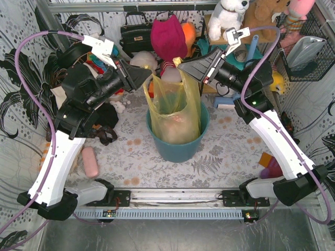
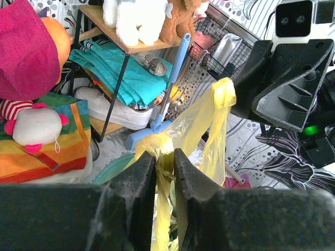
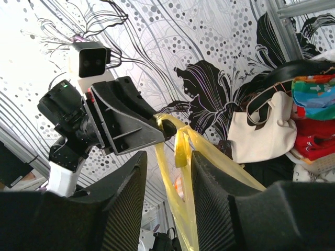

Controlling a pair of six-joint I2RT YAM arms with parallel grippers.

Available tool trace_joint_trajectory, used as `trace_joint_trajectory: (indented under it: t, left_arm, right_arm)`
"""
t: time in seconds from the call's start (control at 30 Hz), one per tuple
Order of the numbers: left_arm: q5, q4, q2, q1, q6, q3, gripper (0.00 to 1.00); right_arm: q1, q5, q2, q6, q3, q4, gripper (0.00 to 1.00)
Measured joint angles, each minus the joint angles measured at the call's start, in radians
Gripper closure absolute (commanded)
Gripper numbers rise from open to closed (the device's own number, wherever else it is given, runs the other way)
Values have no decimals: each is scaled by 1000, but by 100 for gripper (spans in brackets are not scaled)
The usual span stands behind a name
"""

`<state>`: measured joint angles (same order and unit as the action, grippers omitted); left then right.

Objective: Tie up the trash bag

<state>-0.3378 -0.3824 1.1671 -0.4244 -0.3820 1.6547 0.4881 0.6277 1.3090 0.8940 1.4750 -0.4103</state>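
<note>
The yellow trash bag (image 1: pixel 175 112) stands in a teal bin (image 1: pixel 178 149) at the table's middle, its two handle strips pulled up. My left gripper (image 1: pixel 148 78) is shut on the left handle strip (image 2: pixel 163 172), well above the bin's left rim. The right wrist view shows it (image 3: pixel 170 127) pinching that strip at its tip. My right gripper (image 1: pixel 180 67) is at the top of the right handle. Its jaws (image 3: pixel 167 157) stand apart, and yellow strips (image 3: pixel 180 151) hang between them unpinched. Pale crumpled stuff shows through the bag.
Behind the bin are a magenta hat (image 1: pixel 168 36), a black handbag (image 1: pixel 136 34), plush toys (image 1: pixel 227 15) and a wooden shelf. A wire basket (image 1: pixel 306 52) hangs at right. A pink object (image 1: pixel 90 161) lies front left. A cream tote (image 3: pixel 267 130) is at left.
</note>
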Motion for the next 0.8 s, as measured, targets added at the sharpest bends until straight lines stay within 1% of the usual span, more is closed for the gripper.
trace_joint_trajectory:
  t: [0.13,0.3,0.4,0.43,0.53,0.6,0.67,0.8]
  left_arm:
    - [-1,0,0,0,0,0,75]
    - [-2,0,0,0,-1,0,75]
    - [-3,0,0,0,-1,0,75]
    - [-4,0,0,0,-1,0,73]
    - [-16,1,0,0,-3,0,56]
    - [-25,2,-2,0,-10,0,49]
    - [-39,8,-6,0,-20,-5,46]
    - [-71,31,-40,0,-47,-47,43]
  right_arm:
    - [3,-12,16,-6,24,47,60]
    - [10,-11,16,-31,29,100,43]
    - [17,-4,16,-76,34,154,39]
    - [19,-3,16,-94,35,175,38]
    - [22,-7,11,-161,36,246,34]
    - [22,-17,6,-206,36,288,31]
    - [22,-25,1,-246,36,316,28]
    - [22,-29,-1,-323,59,372,25]
